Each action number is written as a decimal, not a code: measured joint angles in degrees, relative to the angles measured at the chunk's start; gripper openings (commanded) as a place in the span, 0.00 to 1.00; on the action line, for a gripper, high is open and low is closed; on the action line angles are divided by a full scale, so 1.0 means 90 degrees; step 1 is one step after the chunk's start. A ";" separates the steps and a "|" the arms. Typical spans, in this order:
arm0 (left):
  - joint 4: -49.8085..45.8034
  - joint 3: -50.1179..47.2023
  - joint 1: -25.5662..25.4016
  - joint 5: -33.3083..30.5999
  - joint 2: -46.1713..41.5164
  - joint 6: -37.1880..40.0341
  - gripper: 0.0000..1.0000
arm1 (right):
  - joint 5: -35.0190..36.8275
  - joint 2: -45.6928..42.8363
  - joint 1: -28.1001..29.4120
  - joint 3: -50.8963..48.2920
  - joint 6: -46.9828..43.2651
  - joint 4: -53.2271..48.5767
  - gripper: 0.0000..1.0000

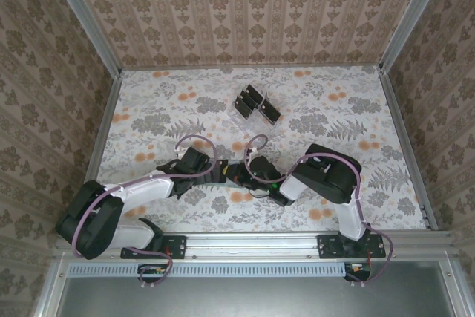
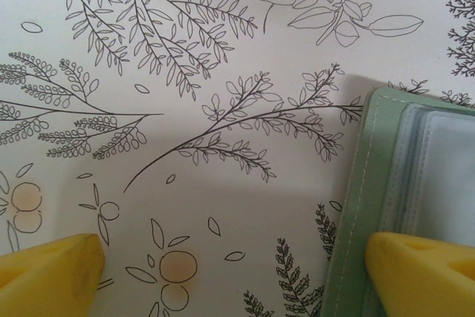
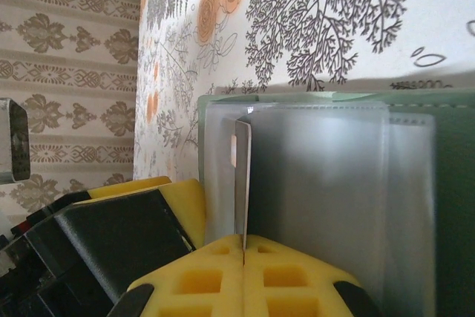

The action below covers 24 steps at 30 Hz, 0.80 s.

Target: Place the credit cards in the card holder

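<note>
Right gripper (image 3: 243, 246), one: yellow fingers pressed together on one credit card (image 3: 242, 176), which is thin, seen edge-on and upright against the clear pockets.
Left gripper (image 2: 237, 276), one: yellow fingers (image 2: 52, 272) spread wide, one tip over the holder's edge, the other over bare table.
Card holder (image 2: 355, 206), one: dull grey-green with a pale stitched border, lying open and flat, clear plastic pockets inside. It sits at the near middle of the table, between both grippers.
Clear rack (image 1: 256, 105), one: far middle, well apart from the holder. It holds dark credit cards (image 1: 252, 96), roughly four, count uncertain.
Table (image 2: 185, 72), one: floral cover.
</note>
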 measured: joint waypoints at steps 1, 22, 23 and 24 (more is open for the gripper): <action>-0.0007 0.0000 0.0000 0.0000 0.0000 0.0000 1.00 | -0.0015 0.0000 -0.0002 0.0027 -0.0010 -0.0053 0.00; -0.0945 0.0243 0.0000 -0.0005 -0.0335 -0.0129 1.00 | -0.0440 -0.1297 -0.0335 0.0826 -0.1416 -0.3745 0.40; -0.0993 0.0243 0.0000 -0.0022 -0.0335 -0.0158 1.00 | -0.0437 -0.1299 -0.0335 0.0920 -0.1508 -0.3920 0.38; -0.1035 0.0243 0.0000 -0.0036 -0.0335 -0.0189 1.00 | -0.0440 -0.1299 -0.0335 0.1003 -0.1579 -0.4075 0.38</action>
